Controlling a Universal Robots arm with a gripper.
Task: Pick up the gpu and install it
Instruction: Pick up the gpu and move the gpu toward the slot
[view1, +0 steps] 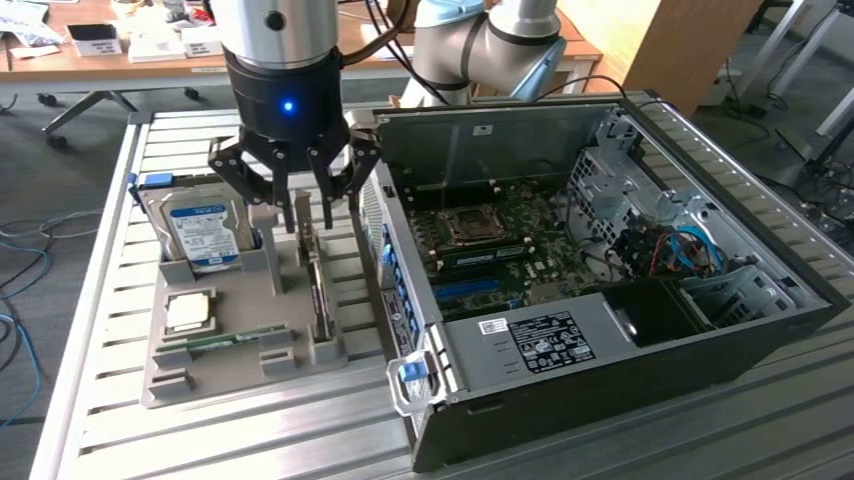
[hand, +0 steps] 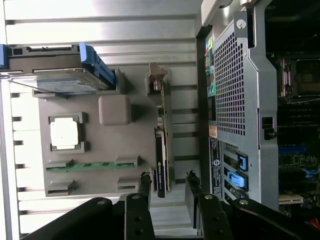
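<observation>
Over the upright gpu (view1: 318, 290) the jaws stand apart — apparently not touching it.

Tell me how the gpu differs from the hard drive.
The gpu is thin, green and black; the hard drive is thicker, silver, with a blue-white label. The gpu stands nearer the computer case than the hard drive. Both stand on edge in the grey holder.

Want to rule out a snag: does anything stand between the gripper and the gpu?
Nothing visible does. The open gripper hangs above the gpu, which stands on edge in the gray holder. The hard drive and computer case sit off to either side.
</observation>
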